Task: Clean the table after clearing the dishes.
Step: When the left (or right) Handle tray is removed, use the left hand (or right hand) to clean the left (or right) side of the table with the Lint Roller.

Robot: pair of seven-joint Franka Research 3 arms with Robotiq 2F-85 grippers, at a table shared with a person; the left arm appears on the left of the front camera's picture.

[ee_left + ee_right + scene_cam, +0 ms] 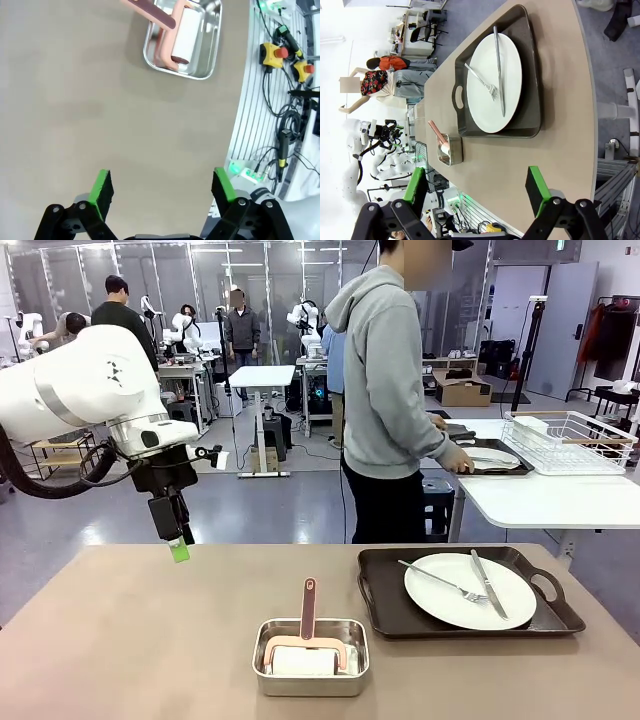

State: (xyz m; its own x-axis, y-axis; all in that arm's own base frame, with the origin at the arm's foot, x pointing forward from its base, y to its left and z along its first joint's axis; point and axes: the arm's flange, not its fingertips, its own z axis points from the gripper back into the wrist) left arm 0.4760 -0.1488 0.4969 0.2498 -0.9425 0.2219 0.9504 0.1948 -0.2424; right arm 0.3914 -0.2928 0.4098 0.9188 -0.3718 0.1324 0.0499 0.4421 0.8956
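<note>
1. Tray (385, 618) sits on the table's (120, 640) right half, with plate (440, 610), fork (445, 582) and knife (488, 583) lying loose on top.
2. Second tray (495, 468) is over on the far white table (540, 502), a person's hand (458, 462) on it.
3. Left gripper (178, 548) hangs wide open and empty above the table's left side; right gripper (476, 187) gapes empty too, facing the near tray.
4. Likely handling: stiff tray, breakable plate, cutlery prone to sliding. Take it by an end handle (548, 585) and keep it level.
</note>
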